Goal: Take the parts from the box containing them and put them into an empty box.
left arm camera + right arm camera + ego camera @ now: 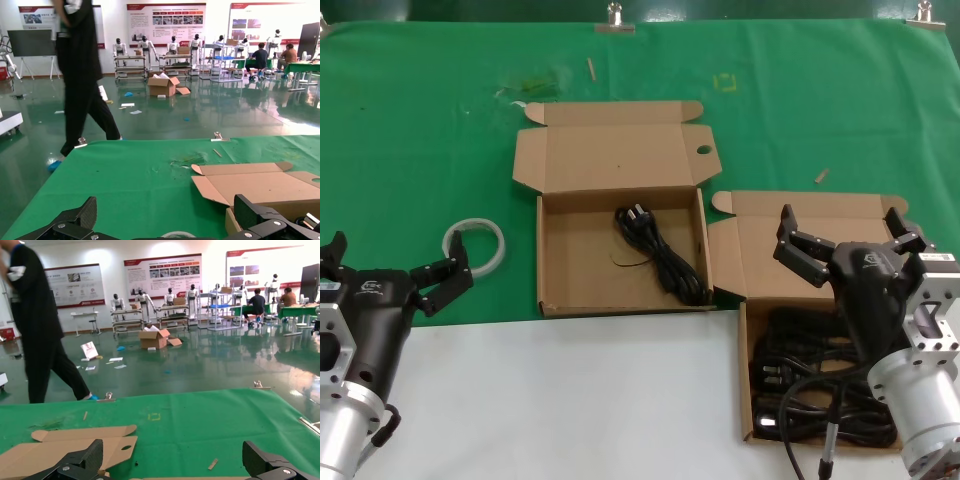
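1. Right gripper (852,238) is hovering, fingers spread and holding nothing, over the right box (757,350) of black power cords (820,390) at the desk's near-right corner.
2. Left gripper (395,270), also spread, is waiting at the near-left edge.
3. One cord (662,252) is lying in the centre box (620,235).

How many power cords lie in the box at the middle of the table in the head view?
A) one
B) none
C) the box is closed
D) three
A: the open middle box holds a single black power cord, while the remaining cords are piled in the box under the right end effector.
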Tool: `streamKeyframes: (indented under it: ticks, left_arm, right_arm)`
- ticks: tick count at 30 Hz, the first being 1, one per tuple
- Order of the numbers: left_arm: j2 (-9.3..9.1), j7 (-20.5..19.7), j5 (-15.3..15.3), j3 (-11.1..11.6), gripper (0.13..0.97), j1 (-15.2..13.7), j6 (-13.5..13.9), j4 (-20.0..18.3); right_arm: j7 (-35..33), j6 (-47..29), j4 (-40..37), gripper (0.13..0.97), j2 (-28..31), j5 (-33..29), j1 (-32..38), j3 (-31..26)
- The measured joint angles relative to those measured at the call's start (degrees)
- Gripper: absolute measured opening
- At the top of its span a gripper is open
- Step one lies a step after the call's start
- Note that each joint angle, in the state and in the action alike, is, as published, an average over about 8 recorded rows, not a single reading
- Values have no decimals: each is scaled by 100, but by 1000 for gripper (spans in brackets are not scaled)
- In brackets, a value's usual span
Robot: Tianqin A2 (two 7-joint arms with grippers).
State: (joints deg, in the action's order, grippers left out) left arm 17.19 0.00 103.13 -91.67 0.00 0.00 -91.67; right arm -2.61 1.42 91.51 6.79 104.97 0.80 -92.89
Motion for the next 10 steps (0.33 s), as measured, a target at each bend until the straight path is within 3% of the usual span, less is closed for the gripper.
streamKeyframes:
  ticks: [10]
  left_arm:
    - [0, 0, 0, 0, 965, 0, 0, 0]
  right_arm:
    - [0, 0, 0, 966, 0, 0, 0, 0]
